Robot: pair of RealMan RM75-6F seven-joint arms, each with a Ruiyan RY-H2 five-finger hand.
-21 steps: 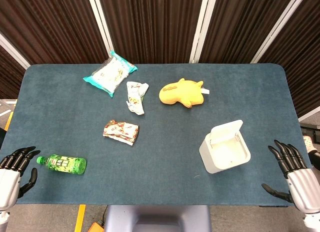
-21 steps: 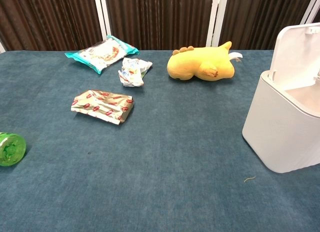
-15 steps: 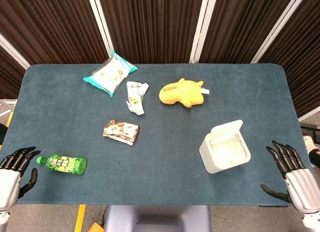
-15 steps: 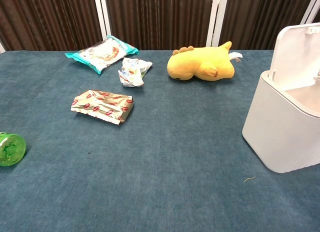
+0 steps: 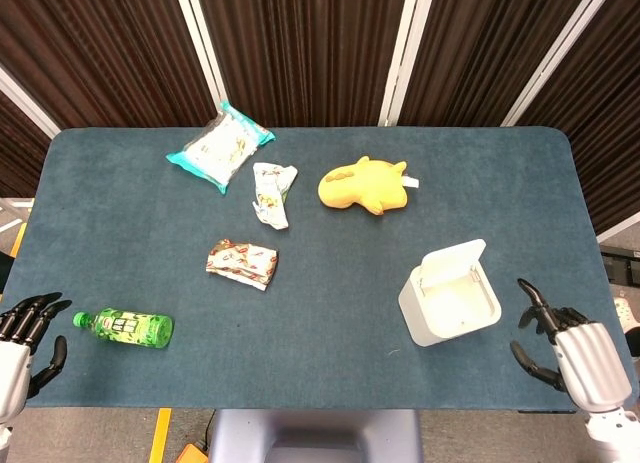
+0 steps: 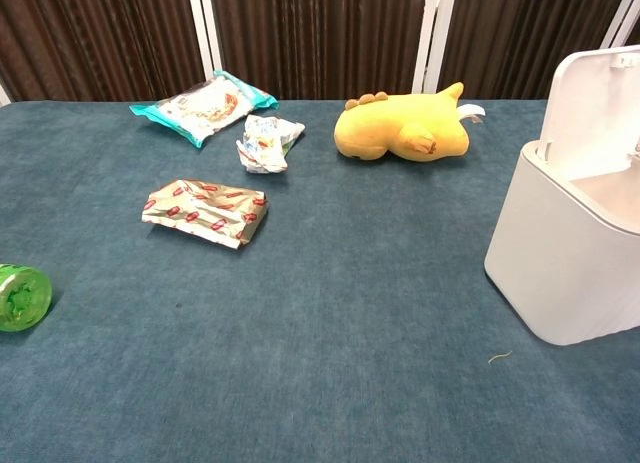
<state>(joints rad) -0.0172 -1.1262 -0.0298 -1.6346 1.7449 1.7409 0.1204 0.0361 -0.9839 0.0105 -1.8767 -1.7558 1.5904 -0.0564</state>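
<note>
At the counter's [image 5: 330,283] near-right edge, the white bin [image 5: 450,295], lid up, sits just beside the right hand [image 5: 570,348], fingers partly curled, empty. Left hand [image 5: 20,345] likewise empty near the lying green bottle [image 5: 126,326]. Judgement: approach low, clearing the bin wall; bottle may roll.

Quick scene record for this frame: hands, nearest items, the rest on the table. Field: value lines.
left hand: at the near left table edge, holds nothing, fingers apart
nearest to left hand: green bottle, lying on its side, not touched
right hand: at the near right edge, holds nothing, fingers partly curled
nearest to right hand: white bin, lid up, not touched
mid table: red-patterned foil wrapper, crumpled white wrapper
far side: teal snack bag, yellow plush toy
surface: blue table
</note>
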